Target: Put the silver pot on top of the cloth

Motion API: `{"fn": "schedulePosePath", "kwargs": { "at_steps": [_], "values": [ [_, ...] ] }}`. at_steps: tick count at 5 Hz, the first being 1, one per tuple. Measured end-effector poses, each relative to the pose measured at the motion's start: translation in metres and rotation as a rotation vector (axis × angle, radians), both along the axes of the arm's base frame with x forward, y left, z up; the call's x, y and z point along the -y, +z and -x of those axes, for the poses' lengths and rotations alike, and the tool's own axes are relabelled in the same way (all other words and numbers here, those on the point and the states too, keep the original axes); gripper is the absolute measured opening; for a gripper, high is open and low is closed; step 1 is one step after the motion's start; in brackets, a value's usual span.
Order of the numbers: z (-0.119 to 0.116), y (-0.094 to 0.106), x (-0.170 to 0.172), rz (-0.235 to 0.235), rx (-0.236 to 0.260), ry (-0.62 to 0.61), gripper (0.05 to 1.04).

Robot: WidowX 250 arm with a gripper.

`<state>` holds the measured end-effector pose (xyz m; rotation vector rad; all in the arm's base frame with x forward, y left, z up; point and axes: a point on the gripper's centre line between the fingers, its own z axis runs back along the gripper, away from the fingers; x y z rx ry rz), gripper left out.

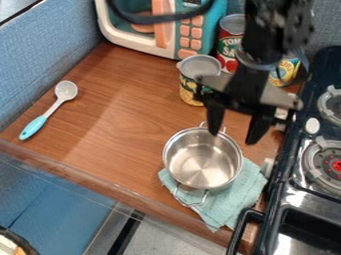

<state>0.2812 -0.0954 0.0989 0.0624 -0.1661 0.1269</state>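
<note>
My gripper (pixel 232 137) hangs over the back edge of the silver pot (pixel 202 162), its two fingers spread apart with a gap between them. Nothing is held. The pot stands upright near the front of the wooden counter, overlapping the light green cloth (pixel 241 195). Cloth shows to the right of the pot and in front of it; how far it extends under the pot is hidden. One pot handle points to the front, the other to the back near the left finger.
Behind the pot stand an open can (pixel 189 82), a red tomato can (pixel 230 40) and a yellow can (pixel 286 70). A toy microwave (pixel 150 30) is at the back, a spoon (pixel 52 107) at left, a black stove (pixel 313 174) at right.
</note>
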Motion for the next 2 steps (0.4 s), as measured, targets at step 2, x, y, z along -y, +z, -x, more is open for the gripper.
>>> {"fn": "schedulePosePath", "kwargs": {
  "at_steps": [2],
  "values": [
    [0.004, 0.013, -0.026, 0.064, -0.026, -0.032, 1.001]
  ]
}}
